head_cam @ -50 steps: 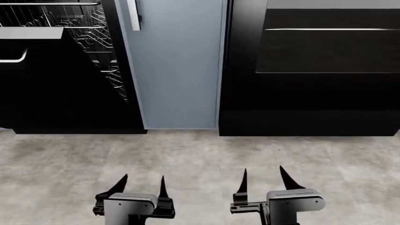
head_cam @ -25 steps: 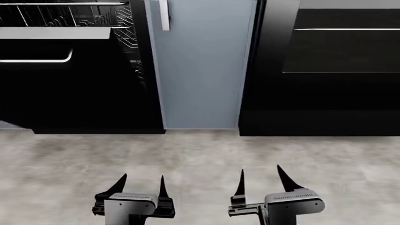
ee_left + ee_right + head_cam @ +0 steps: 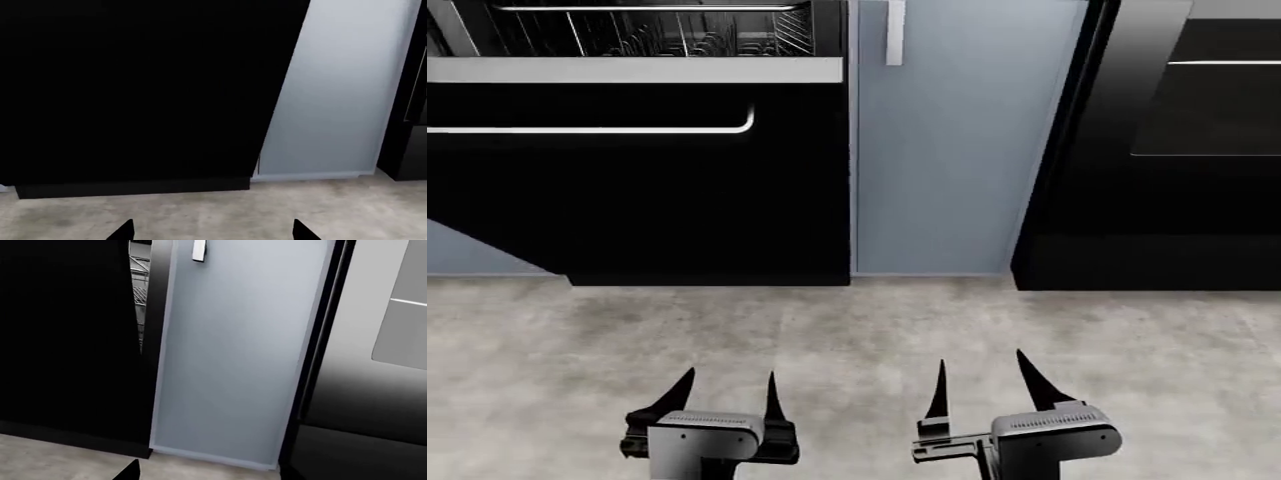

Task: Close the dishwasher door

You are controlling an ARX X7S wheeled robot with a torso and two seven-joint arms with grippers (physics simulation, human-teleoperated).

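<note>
The dishwasher door (image 3: 641,200) is a glossy black panel with a silver top edge and a long silver bar handle (image 3: 587,130). It leans out from the cabinet front at the upper left of the head view, ajar, with wire racks (image 3: 654,30) showing above it. It fills most of the left wrist view (image 3: 133,90) and the side of the right wrist view (image 3: 67,340). My left gripper (image 3: 727,380) is open and empty above the floor, well short of the door; its fingertips (image 3: 127,229) are wide apart. My right gripper (image 3: 981,362) is open and empty beside it.
A narrow grey-blue cabinet door (image 3: 954,150) with a vertical handle stands right of the dishwasher. A black oven (image 3: 1174,150) stands further right. Grey stone floor (image 3: 854,330) lies between me and the cabinet fronts.
The whole scene has slid to the right in the head view, so the dishwasher door now sits more in front of me. Both grippers keep their pose and stay open.
</note>
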